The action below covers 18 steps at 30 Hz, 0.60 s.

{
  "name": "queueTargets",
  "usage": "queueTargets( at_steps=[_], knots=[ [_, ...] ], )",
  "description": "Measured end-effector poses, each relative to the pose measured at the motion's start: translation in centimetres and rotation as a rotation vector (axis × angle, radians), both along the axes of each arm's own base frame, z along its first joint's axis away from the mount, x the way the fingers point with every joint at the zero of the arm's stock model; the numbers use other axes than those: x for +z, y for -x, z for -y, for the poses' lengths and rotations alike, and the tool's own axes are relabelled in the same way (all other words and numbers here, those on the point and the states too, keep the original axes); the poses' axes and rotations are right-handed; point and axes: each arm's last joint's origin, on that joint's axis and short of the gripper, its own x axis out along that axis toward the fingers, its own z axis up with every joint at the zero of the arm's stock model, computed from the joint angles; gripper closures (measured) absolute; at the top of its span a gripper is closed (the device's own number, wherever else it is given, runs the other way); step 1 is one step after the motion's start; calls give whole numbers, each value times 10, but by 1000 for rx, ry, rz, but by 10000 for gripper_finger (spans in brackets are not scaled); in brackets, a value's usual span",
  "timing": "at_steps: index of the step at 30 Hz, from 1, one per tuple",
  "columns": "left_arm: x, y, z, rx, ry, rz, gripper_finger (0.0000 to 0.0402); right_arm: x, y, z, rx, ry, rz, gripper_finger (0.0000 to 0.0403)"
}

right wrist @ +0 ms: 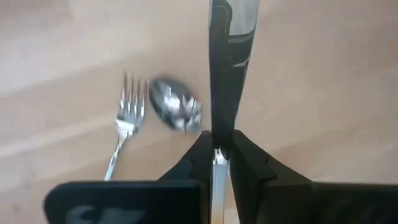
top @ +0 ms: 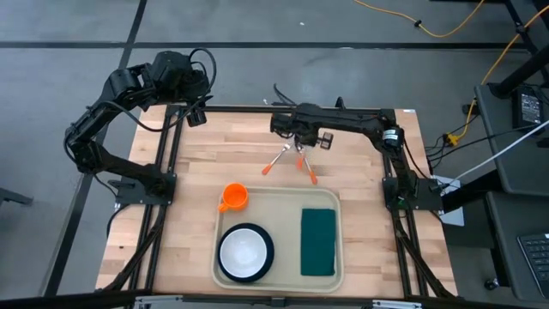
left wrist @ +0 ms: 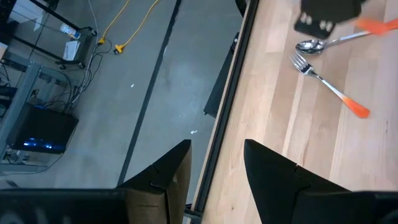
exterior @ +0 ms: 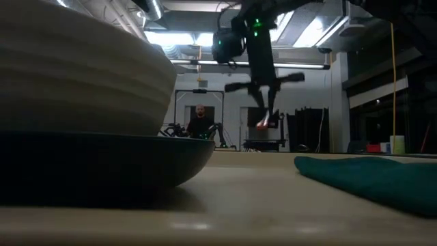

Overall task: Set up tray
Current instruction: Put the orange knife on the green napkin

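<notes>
At the bottom centre of the high view, the cream tray (top: 279, 282) lies on the pale butcher-block table (top: 184, 172), carrying a bowl (top: 244, 251), orange cup (top: 234, 196) and green napkin (top: 318, 242). Farther up, the right pincer (top: 300, 148) pinches a knife (right wrist: 219, 167) beside a fork (top: 306, 167) and spoon (top: 276, 160). At upper left, the left pincer (left wrist: 215, 163) hangs narrowly parted over the table edge and grey floor (top: 77, 51). No writing is readable.
</notes>
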Motion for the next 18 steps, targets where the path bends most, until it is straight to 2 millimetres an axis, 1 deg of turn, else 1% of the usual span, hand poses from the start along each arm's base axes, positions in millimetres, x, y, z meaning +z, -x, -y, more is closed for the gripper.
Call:
queueTargets(
  at_steps=[4, 7, 9, 13, 15, 18],
  knots=[
    [1, 2, 1, 2, -2, 6, 258, 36, -4, 3, 111, 122, 6, 369],
    [3, 5, 3, 6, -9, 13, 258, 64, -8, -2, 192, 223, 26, 369],
    [3, 6, 3, 8, -11, 18, 258, 83, -11, -9, 253, 291, 54, 369],
    [5, 8, 5, 9, -16, 28, 258, 119, -16, -33, 401, 395, 100, 369],
    [6, 10, 5, 6, -25, 33, 258, 131, -15, -50, 482, 429, 151, 369],
    [10, 13, 7, 9, -54, 57, 258, 148, -11, -82, 590, 444, 224, 369]
  ],
)
